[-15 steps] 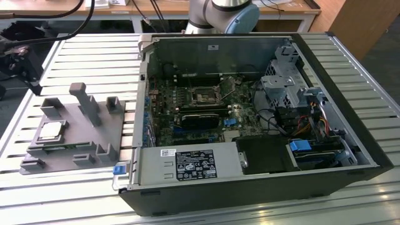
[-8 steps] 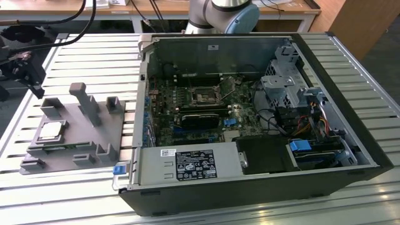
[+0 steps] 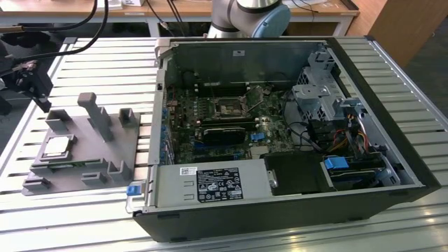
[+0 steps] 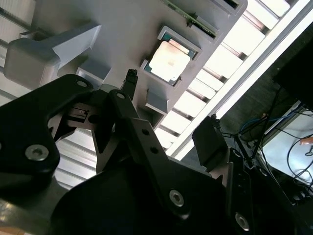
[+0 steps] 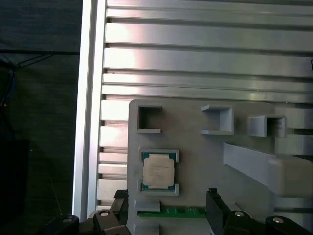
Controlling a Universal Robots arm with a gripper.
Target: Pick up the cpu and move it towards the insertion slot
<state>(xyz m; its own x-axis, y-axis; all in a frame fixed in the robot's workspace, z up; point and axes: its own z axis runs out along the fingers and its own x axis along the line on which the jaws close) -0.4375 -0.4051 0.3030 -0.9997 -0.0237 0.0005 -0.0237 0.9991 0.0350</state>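
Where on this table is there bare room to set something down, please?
Bare slats lie beyond the grey fixture plate, between it and the table's far edge, beside the computer case. A narrower strip runs along the near edge before the plate. The plate, with the cpu and upright blocks, and the case's inside are crowded.

No print is legible. In the exterior view the power supply (image 3: pixel 173 190) bears a black label (image 3: pixel 220 191) and a white sticker (image 3: pixel 188 170), lettering too small; faint marks on the cpu (image 5: pixel 158 171) in the first wrist view are equally unreadable.
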